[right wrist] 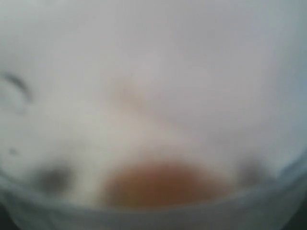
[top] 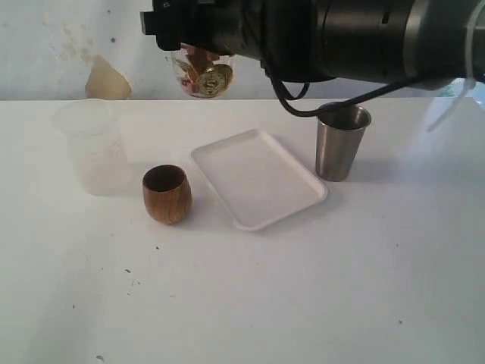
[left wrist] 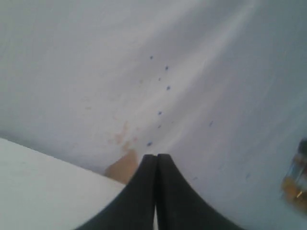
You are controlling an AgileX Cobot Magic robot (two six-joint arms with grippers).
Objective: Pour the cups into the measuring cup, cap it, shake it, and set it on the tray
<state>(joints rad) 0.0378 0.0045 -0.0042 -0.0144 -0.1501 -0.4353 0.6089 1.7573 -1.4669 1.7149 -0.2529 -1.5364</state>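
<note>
Measuring cup (top: 201, 72), loaded, hangs clamped in my right gripper (top: 189, 49) at 12 o'clock; left gripper (left wrist: 156, 191) closed, empty. Shaking, I judge; next, lower it squarely onto tray (top: 258, 178).

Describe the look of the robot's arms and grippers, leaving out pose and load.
The right arm is a thick, glossy black cylinder with a silver-grey band around it. A thin black cable loops beneath it, and a pale translucent strap hangs near the band. The left gripper has two matte black fingers that taper to narrow tips. No markings are legible.
</note>
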